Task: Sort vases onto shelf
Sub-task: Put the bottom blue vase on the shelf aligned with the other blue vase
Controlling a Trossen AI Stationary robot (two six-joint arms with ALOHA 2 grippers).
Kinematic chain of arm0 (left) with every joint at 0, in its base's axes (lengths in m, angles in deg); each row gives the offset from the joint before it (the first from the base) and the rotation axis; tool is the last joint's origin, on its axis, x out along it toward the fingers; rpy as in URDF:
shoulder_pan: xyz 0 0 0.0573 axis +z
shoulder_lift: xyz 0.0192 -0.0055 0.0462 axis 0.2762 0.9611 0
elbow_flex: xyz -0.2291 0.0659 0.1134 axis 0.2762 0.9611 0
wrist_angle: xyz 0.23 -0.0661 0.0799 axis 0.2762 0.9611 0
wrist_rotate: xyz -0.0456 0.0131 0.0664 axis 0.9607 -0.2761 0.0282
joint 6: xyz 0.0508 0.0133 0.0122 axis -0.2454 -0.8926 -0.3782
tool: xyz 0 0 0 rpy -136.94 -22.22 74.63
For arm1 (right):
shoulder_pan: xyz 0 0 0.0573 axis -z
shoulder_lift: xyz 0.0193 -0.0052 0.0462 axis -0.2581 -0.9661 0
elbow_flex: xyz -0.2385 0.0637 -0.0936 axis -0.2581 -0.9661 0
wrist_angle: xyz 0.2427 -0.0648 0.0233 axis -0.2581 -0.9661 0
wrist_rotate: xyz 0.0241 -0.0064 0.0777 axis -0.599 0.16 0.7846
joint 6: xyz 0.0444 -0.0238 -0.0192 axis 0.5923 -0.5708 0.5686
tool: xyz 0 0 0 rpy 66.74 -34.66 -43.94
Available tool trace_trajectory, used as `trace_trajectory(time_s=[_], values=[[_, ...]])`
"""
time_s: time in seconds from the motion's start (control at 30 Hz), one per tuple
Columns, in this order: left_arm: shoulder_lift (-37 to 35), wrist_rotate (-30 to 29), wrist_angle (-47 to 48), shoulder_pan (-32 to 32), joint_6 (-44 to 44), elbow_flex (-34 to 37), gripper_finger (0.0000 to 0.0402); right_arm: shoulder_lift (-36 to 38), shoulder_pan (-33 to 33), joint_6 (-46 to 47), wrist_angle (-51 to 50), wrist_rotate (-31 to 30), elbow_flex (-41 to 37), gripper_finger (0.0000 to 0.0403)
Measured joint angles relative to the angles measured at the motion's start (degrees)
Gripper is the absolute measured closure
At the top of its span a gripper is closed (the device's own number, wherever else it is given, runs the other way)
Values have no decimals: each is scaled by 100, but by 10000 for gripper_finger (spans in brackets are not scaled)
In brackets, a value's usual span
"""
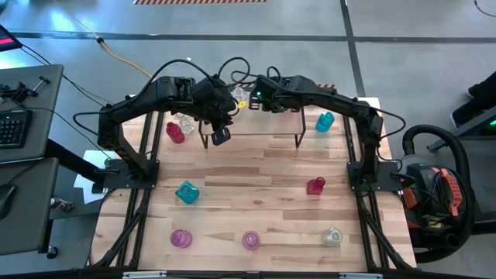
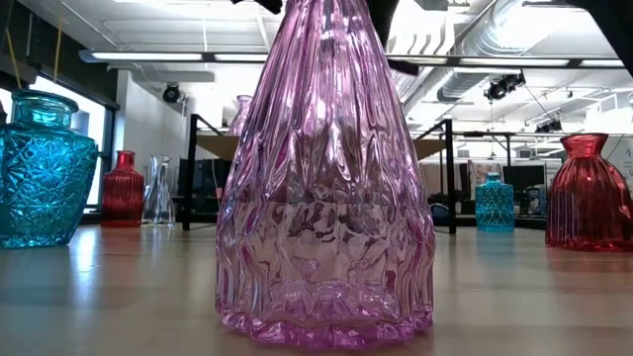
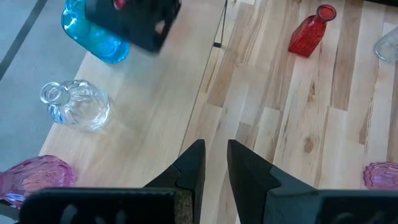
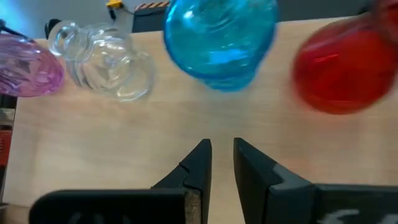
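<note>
High view: I see both arms over shelf (image 1: 256,128) at far tabletop (image 1: 256,194) edge. Left pincer (image 1: 221,136) near shelf's left end, fingers (image 3: 193,168) nearly pressed together, holding nothing. Right pincer (image 4: 221,165) above board, narrow gap, empty. On board: pink vase (image 4: 28,65), clear vase (image 4: 102,59), blue vase (image 4: 217,37), red vase (image 4: 345,68), all translucent, ribbed. More vases scattered across tabletop.

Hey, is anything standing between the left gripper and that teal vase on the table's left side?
Nothing visible. Only bare tabletop lies between the teal vase and the left gripper, which hovers by the shelf's front edge.
</note>
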Motion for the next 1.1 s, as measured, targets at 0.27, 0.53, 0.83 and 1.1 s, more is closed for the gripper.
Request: trace_trajectory(time_s=[0.27, 0.53, 0.83, 1.1], values=[[0, 0, 2, 0, 2, 0, 344, 477, 46, -311, -678, -306, 0, 354], [0, 0, 2, 0, 0, 0, 344, 667, 320, -1051, -795, -37, 0, 354], [0, 0, 1, -1, 2, 0, 344, 1209, 569, -2473, -458, 563, -2, 354], [0, 0, 2, 0, 2, 0, 344, 2139, 561, -3457, -90, 617, -367, 355]])
